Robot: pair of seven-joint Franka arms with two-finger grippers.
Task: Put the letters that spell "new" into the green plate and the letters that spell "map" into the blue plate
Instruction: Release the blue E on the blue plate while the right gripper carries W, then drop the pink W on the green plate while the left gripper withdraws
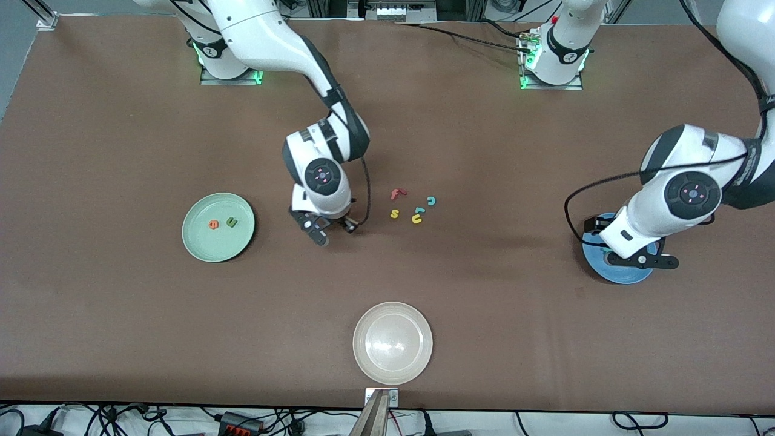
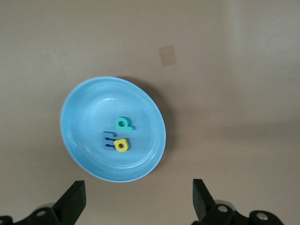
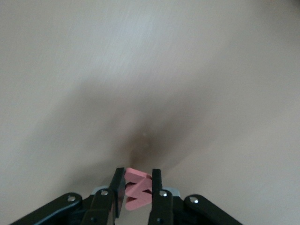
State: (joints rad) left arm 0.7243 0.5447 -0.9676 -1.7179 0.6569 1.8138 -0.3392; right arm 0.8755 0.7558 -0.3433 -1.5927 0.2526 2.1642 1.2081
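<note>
The pale green plate [image 1: 203, 245] lies toward the right arm's end of the table. In it are the orange "e" [image 1: 213, 224] and the dark green "n" [image 1: 231, 222]. My right gripper [image 1: 335, 233] is over bare table between that plate and the loose letters. It is shut on the pink "w" [image 3: 139, 190], which is pinched between its fingers. The blue plate [image 2: 89, 117] holds the teal "p" [image 2: 123, 123], the blue "m" [image 2: 108, 140] and the yellow "a" [image 2: 121, 145]. My left gripper [image 2: 139, 201] hangs open and empty above the blue plate's [image 1: 623, 275] edge.
Loose letters lie mid-table: a red "f" [image 1: 397, 193], a teal "c" [image 1: 431, 200], a yellow "s" [image 1: 394, 213], a yellow "u" [image 1: 416, 219] and a small teal piece [image 1: 419, 210]. A whitish-beige plate [image 1: 393, 343] sits near the table's front edge.
</note>
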